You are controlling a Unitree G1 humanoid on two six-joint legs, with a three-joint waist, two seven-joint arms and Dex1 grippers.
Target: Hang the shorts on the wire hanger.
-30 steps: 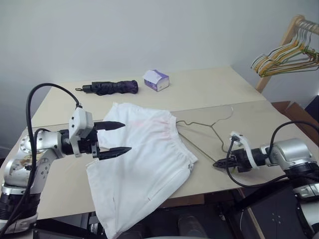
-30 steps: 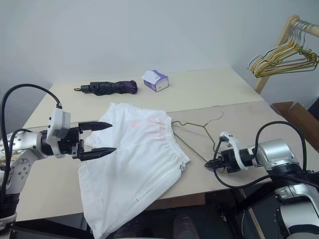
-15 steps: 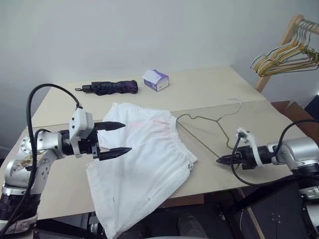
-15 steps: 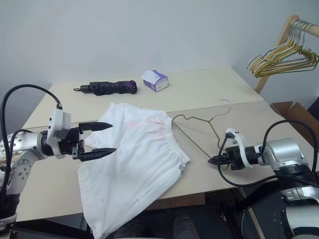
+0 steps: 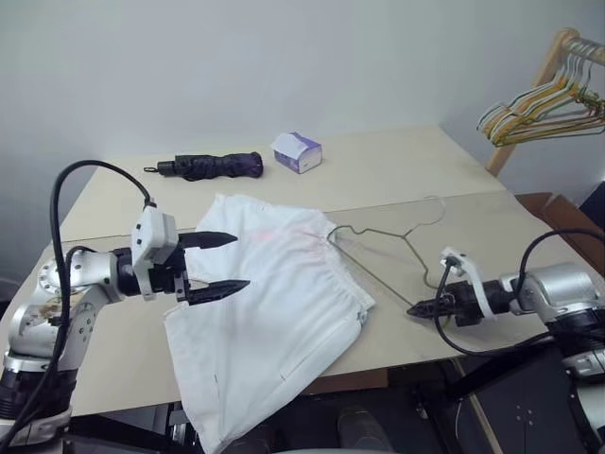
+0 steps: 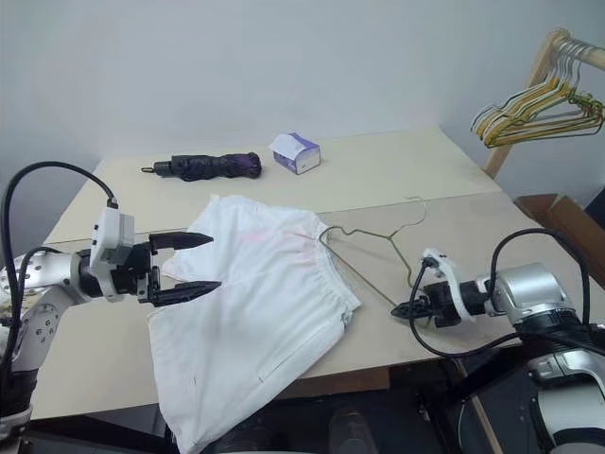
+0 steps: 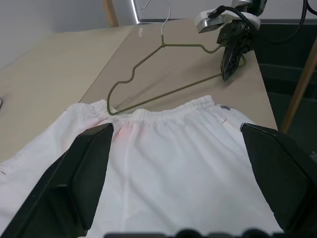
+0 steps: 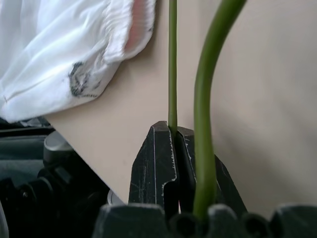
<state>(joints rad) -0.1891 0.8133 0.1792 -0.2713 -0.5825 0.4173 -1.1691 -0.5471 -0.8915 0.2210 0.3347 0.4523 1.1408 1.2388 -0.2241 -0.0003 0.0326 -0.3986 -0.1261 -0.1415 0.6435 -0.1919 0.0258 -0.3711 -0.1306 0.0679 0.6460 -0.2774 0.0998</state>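
Beige worktop (image 5: pixel 397 161): shorts (image 5: pixel 274 312) lie spread; hanger (image 5: pixel 383 251) beside waistband, corner pinched by right fingers (image 5: pixel 413 308). Left fingers (image 5: pixel 216 260) gape empty over shorts. Best lift waistband, feed wire in.

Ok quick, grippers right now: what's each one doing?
Left gripper: open, empty, fingers spread over the shorts.
Right gripper: shut on the wire hanger, pinching its end corner.

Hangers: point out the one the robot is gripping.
The olive wire hanger lying on the table, pinched at its corner by the shut right gripper. The other hangers hang untouched on the wooden rack behind.
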